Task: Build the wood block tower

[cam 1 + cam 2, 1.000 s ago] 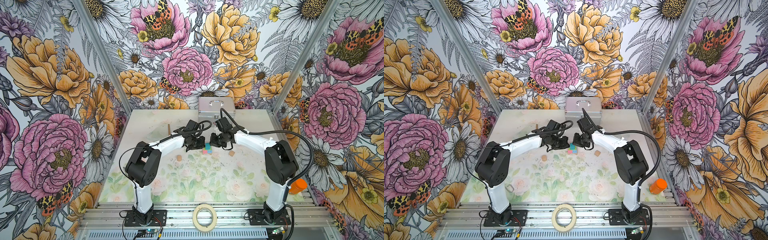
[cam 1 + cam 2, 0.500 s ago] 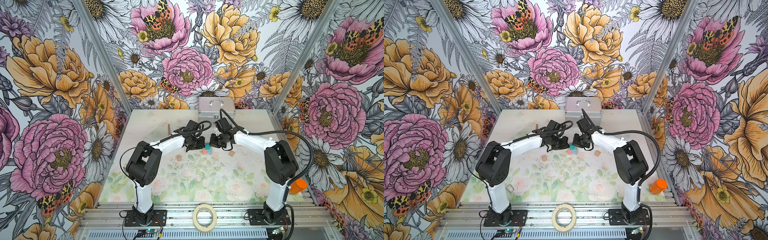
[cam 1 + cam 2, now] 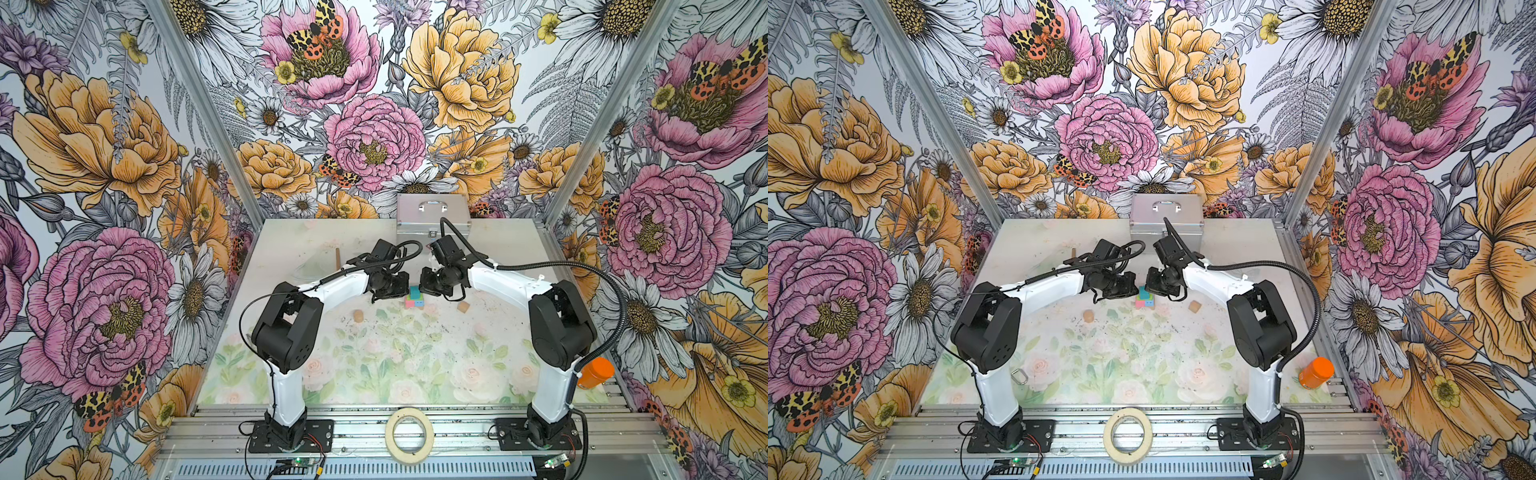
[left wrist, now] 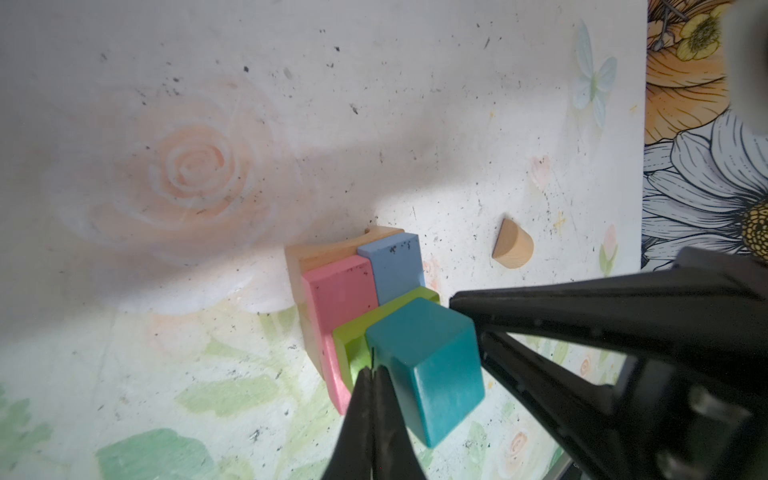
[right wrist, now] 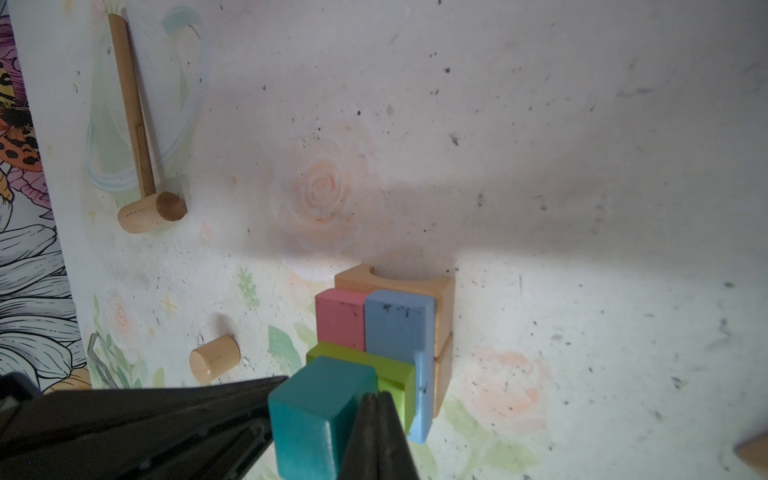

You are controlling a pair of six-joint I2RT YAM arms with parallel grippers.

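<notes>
Flowered wallpaper is enclosing the cell on three sides, and a pale, rose-printed tabletop [image 3: 374,365] is carrying the work. The left fingers [image 4: 371,415] are sitting fully closed with nothing between them, their tips just beside one side of the teal cube [image 4: 428,357], at the seam where it is meeting the green block [image 4: 353,345]; whether they are touching it cannot be told. The right fingers [image 5: 376,432] are also sitting closed and empty, just beside the opposite side of the same cube, so the two arms are flanking it. That cube is capping the tower [image 3: 414,296], which is standing around the middle of the tabletop's far half. Under it the green block is lying across a pink brick [image 4: 338,291] and a light blue brick [image 4: 395,270] set side by side, and those are resting on tan blocks [image 5: 442,316], one with an arched cut-out. Apart from the stack, a half-round tan block [image 4: 513,245] is lying on the right arm's side and a short tan cylinder [image 5: 215,358] on the left arm's side. Farther off, a mallet-shaped wooden stick [image 5: 141,166] is lying toward the far left, a silver case [image 3: 432,216] is standing against the back wall, an orange bottle [image 3: 595,372] is sitting at the near right edge, and a roll of tape [image 3: 409,434] is resting on the front rail.
</notes>
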